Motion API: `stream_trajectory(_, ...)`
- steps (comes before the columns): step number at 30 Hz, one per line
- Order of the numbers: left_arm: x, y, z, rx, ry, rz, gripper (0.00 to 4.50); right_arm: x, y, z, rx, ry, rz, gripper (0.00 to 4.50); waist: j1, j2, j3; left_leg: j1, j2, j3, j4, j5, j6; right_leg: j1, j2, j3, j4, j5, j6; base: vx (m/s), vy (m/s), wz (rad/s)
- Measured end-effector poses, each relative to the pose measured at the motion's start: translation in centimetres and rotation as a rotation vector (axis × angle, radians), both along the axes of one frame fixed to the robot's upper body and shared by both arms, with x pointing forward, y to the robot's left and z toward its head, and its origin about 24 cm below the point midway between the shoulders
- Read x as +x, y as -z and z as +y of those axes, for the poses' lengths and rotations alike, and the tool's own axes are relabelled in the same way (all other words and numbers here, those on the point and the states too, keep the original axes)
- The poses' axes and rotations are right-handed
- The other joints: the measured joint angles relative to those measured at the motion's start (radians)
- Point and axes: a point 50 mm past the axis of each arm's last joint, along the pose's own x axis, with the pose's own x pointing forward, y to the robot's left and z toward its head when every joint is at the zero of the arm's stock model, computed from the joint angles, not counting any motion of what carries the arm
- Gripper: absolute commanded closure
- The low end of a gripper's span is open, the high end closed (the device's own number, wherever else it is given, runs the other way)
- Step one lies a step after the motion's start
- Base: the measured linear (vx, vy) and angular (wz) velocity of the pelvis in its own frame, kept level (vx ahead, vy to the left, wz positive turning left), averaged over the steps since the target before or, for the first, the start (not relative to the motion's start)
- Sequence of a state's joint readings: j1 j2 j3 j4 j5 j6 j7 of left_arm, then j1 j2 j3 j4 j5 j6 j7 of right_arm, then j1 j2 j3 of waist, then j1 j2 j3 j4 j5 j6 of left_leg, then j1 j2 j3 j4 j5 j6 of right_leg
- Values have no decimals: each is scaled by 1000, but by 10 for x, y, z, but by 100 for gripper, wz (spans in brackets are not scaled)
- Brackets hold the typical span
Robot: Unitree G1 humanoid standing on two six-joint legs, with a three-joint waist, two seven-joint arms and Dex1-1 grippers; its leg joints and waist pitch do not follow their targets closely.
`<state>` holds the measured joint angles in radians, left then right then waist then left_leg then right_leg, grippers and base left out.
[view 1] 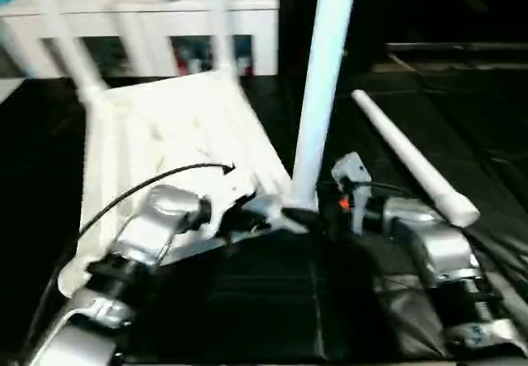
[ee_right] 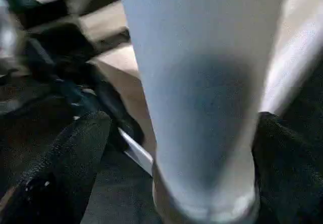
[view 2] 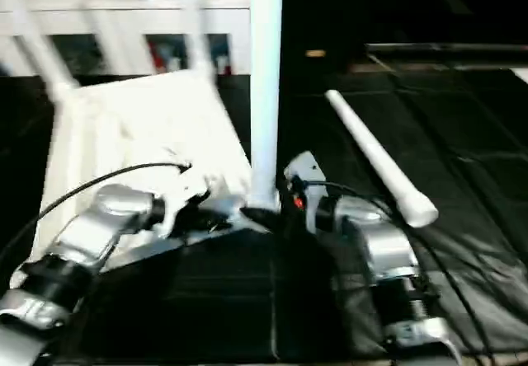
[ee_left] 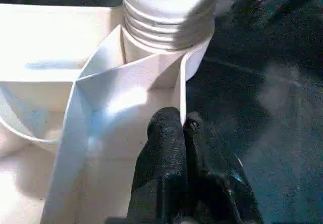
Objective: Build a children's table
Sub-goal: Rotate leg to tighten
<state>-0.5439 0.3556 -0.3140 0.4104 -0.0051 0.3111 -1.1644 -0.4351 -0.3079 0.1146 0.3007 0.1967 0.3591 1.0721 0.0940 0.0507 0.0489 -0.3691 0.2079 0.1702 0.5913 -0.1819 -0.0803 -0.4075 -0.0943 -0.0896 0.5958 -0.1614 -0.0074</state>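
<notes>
At the near corner socket (ee_left: 166, 57), the left hand (ee_left: 176, 133) is pinching a rib while the right hand (ee_right: 166, 148), fingers apart, is straddling the upright leg (view 1: 322, 86), which could topple if barely threaded.

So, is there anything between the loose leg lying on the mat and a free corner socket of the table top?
The upright leg, standing in the near corner by the right gripper, rises between the loose leg and the table top. Two more legs already stand at the far corners. I cannot make out a free socket.
</notes>
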Motion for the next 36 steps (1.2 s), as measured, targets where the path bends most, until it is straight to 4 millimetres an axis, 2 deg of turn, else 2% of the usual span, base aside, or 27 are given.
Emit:
stream_trajectory(5,-6,-1,9,28,133,10,450,-9,-4,-16,-75,-198,-9,3,23,0,0,0,0,2,1,0,0,2,0,3,0,0,0,0,0,0)
stream_trajectory(13,-12,-2,9,21,231,30,450,-17,-4,-22,-110,-350,-16,3,25,0,0,0,0,1,1,0,0,3,0,3,1,0,0,0,0,0)
stream_trajectory(14,-12,-2,8,20,239,30,450,-17,-3,-22,-113,-357,-10,29,25,0,0,0,0,1,2,0,0,4,0,3,1,0,0,0,0,0)
stream_trajectory(17,-14,-1,7,16,261,33,450,-18,2,-23,-127,-369,3,39,22,-1,0,0,0,1,2,0,0,4,0,3,1,0,0,0,0,0)
stream_trajectory(31,-16,0,6,13,284,33,450,-16,6,-22,-145,-417,3,160,19,-1,0,0,0,1,2,0,1,3,0,3,2,0,0,0,0,0)
stream_trajectory(36,-16,1,6,10,283,31,450,-16,6,-22,-144,-417,4,175,19,-1,0,0,0,1,2,0,1,3,0,3,2,0,0,0,0,0)
